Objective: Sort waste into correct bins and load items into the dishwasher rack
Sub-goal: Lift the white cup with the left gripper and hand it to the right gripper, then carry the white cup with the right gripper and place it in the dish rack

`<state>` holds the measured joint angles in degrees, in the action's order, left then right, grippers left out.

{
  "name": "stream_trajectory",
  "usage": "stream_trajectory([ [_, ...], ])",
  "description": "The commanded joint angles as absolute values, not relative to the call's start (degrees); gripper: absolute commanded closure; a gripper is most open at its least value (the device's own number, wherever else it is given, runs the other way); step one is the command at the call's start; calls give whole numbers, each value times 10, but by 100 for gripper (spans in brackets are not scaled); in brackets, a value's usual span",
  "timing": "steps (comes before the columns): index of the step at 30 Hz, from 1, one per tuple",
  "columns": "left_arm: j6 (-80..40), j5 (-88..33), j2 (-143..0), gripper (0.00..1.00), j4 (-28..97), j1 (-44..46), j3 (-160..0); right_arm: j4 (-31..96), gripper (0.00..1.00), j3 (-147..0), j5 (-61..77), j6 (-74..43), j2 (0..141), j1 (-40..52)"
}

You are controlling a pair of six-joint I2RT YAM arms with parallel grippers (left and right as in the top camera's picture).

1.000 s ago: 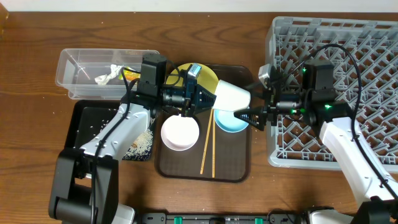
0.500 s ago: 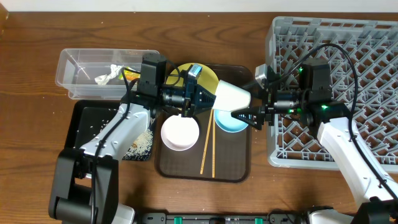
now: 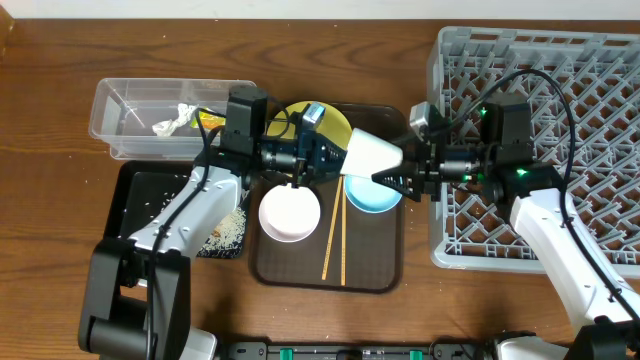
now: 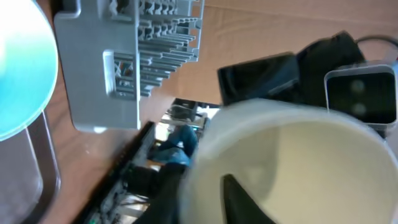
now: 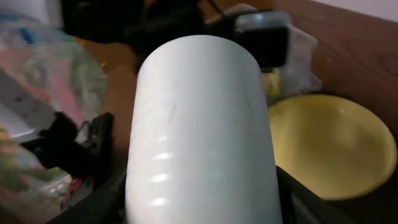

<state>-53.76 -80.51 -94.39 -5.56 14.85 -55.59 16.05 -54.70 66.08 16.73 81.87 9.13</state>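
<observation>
Since the earlier overhead pictures the right gripper (image 3: 380, 179) has barely moved, while the left gripper (image 3: 338, 160) and the cup have kept their position. The cup is off the surface, above the far right part of the brown tray (image 3: 370, 265), lying on its side with its base turned toward the right arm. The left gripper is letting go of the cup's rim: the left wrist view looks into the cup and shows one finger (image 4: 245, 199) inside the wall. This hold left the base and body free, which suggests a hand-over between the arms, because the rack (image 3: 600, 100) stands to the right of the brown tray, on the right arm's side. In the right wrist view the right gripper's fingers (image 5: 99, 146) stand spread on either side of the cup body; they have closed on it and grip it. The plate (image 3: 333, 122), the blue bowl (image 3: 368, 198), the pinkish bowl (image 3: 290, 213) and the chopsticks (image 3: 335, 240) rest on the brown tray, not yet loaded. The tissue (image 3: 172, 120) and the wrapper (image 3: 208, 120) lie in the clear tub (image 3: 125, 100), beyond the brown tray's left corner. The food scraps (image 3: 230, 230) lie on the black tray (image 3: 150, 190), just left of the brown tray.
</observation>
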Motion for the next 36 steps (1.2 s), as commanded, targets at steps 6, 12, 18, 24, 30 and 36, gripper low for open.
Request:
stream_trajectory([
  [6,-399,-674,-944,62,-14,146,-561,161,57,-560,510,65,810,88],
  [12,-293,-563,-918,59,88,126,-561,247,64,-595,434,34,770,51],
  [18,-190,-348,-842,59,256,119,-561,450,64,-704,300,34,754,-6],
  [24,-180,-147,-755,58,368,119,-561,604,66,-783,137,-20,754,-59],
  [30,-180,-94,-707,53,394,119,-561,696,65,-791,13,-79,762,-124],
  [36,-180,-94,-708,53,396,119,-561,746,62,-790,2,-81,806,-165],
])
